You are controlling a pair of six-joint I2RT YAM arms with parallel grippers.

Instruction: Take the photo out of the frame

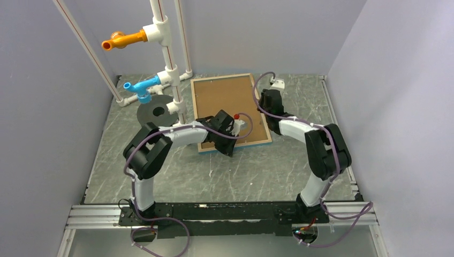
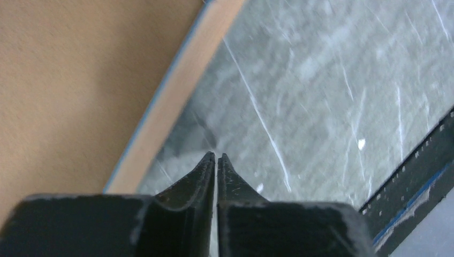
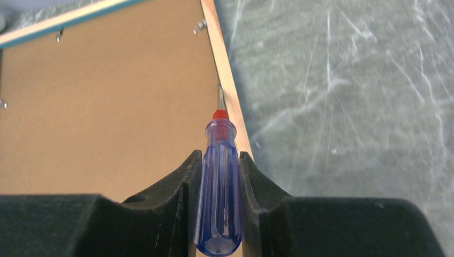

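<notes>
The frame [image 1: 221, 77] lies face down on the desk [image 1: 267, 171], with its brown backing board [image 1: 225, 104] facing up. The left tool [image 2: 216, 156] is pinched closed and empty, just beside the frame's near edge. The right tool [image 3: 220, 155] grips a blue screwdriver [image 3: 218, 198], whose tip is at the frame's right wooden rim.

Nothing legible in any of my views: no text, label, brand, number or sign that I can read.
</notes>
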